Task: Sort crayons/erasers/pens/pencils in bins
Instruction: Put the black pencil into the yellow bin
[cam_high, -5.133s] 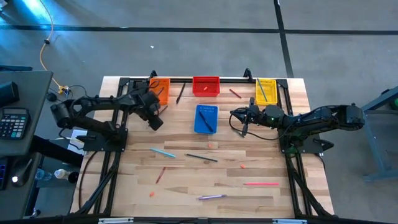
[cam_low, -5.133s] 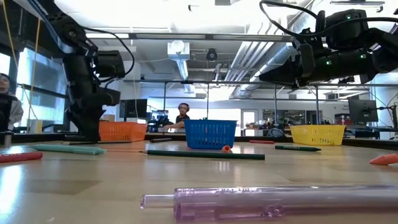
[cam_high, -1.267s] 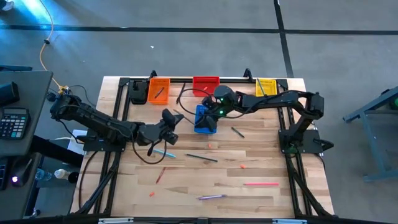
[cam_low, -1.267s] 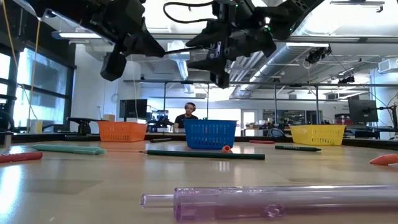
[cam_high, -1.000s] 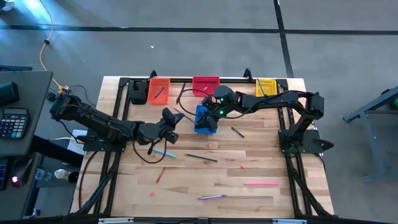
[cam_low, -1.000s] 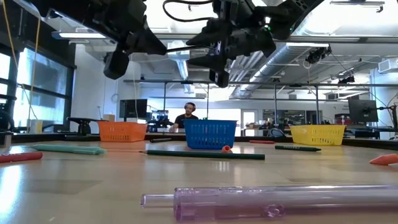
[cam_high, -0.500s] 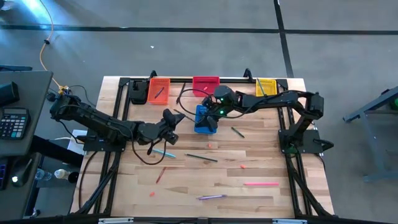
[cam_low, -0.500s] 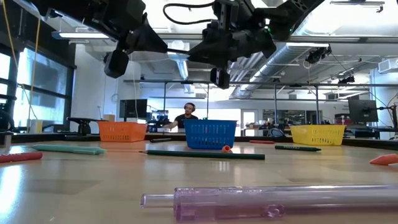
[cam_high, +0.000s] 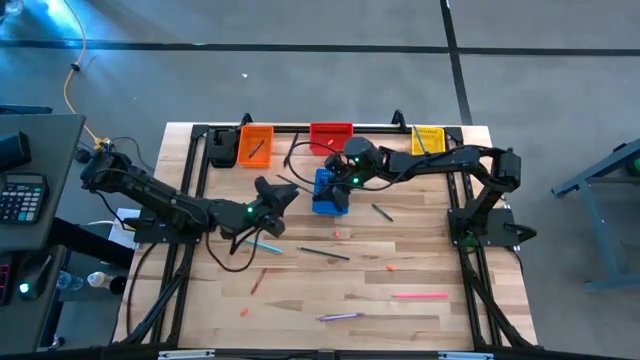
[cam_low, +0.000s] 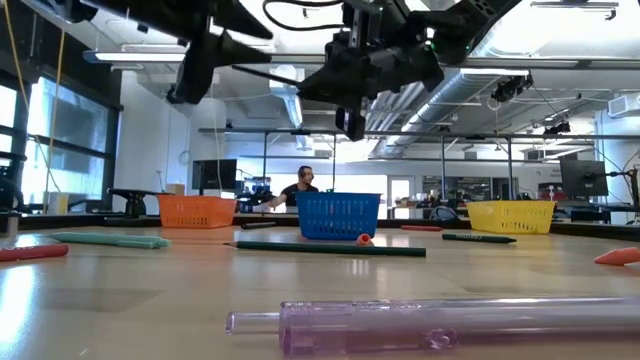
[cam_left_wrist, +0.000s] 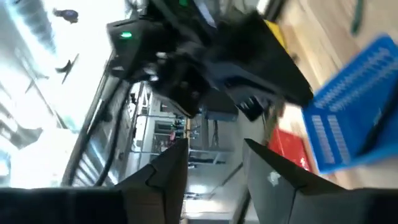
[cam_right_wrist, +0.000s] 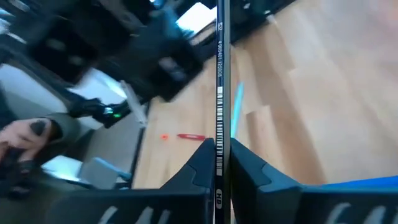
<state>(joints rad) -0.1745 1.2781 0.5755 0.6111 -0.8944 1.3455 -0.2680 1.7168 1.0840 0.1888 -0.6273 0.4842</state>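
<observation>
Since half a second earlier, the left claw had spread its fingers and let go of the pencil, which the right claw now pinched alone. Both claws hung in the air over the middle of the bench, the left one just left of the blue bin and the right one above that bin's left edge. The pencil stuck out from the right claw toward the left arm.

4 bins stood on the bench: the orange bin, the red bin and the yellow bin in a row along the far edge, and the blue bin nearer the middle.

4 pens lay loose: a dark pen between the orange and red bins, a teal pen just beneath the left claw, a pink pen and a purple pen toward the near edge. 2 more pencils lay loose, a dark pencil at mid-bench and a green pencil right of the blue bin. 1 red crayon lay at the near left. 3 erasers showed as tiny lumps, well apart: 1 below the blue bin, 1 farther right and 1 near the crayon.
</observation>
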